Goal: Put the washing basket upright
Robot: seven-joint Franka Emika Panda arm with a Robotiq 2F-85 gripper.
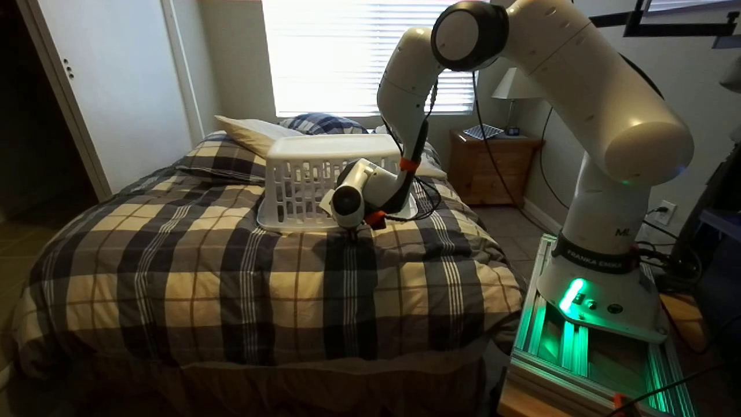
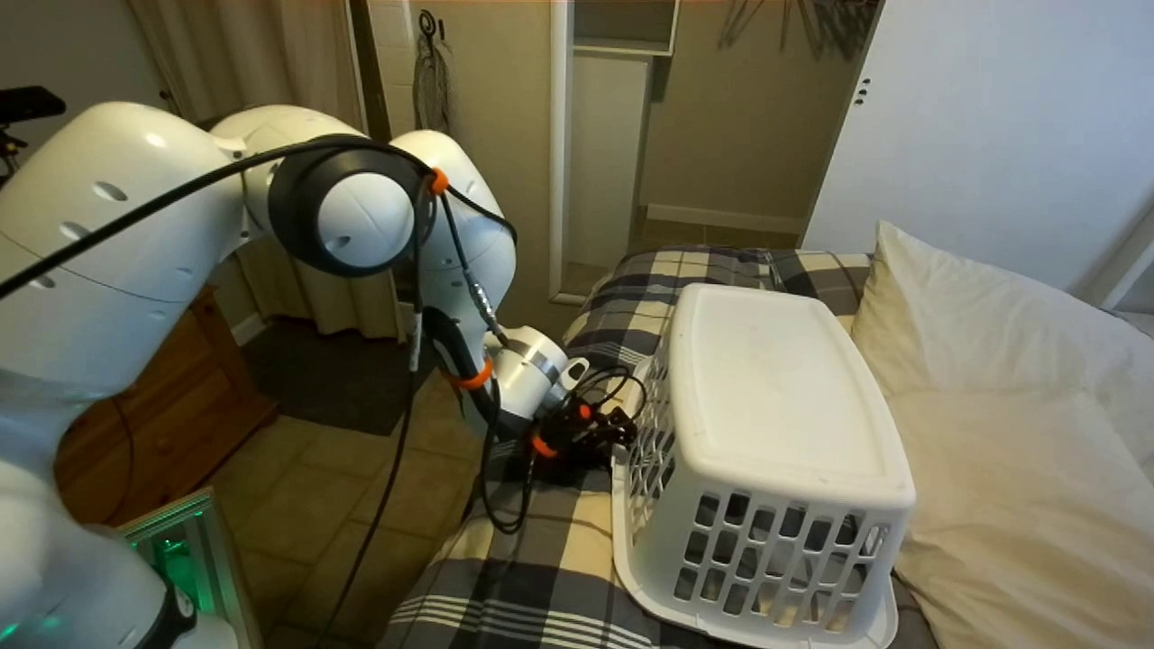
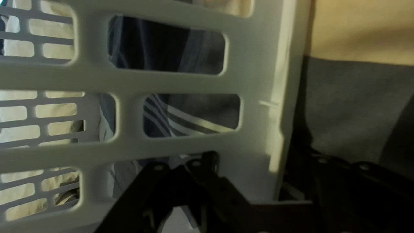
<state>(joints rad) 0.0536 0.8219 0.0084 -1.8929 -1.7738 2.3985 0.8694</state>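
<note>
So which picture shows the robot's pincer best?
The wrist view: the pincer is closest there, its dark fingers apart. Exterior views show it smaller: dark beside the basket, or mostly hidden behind the arm's wrist.

Both exterior views overlook the bed (image 1: 278, 295) and basket (image 2: 775, 406), whose side (image 3: 145, 82) the wrist view faces closely.

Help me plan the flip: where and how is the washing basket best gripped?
Probably by the rim on the wall facing away from the pale pillow, coming low from that side, pincer open, one tip through a slot, one beneath the rim. The washing basket stands upside down, rim down; slots near the rim leave a strip to clasp.
</note>
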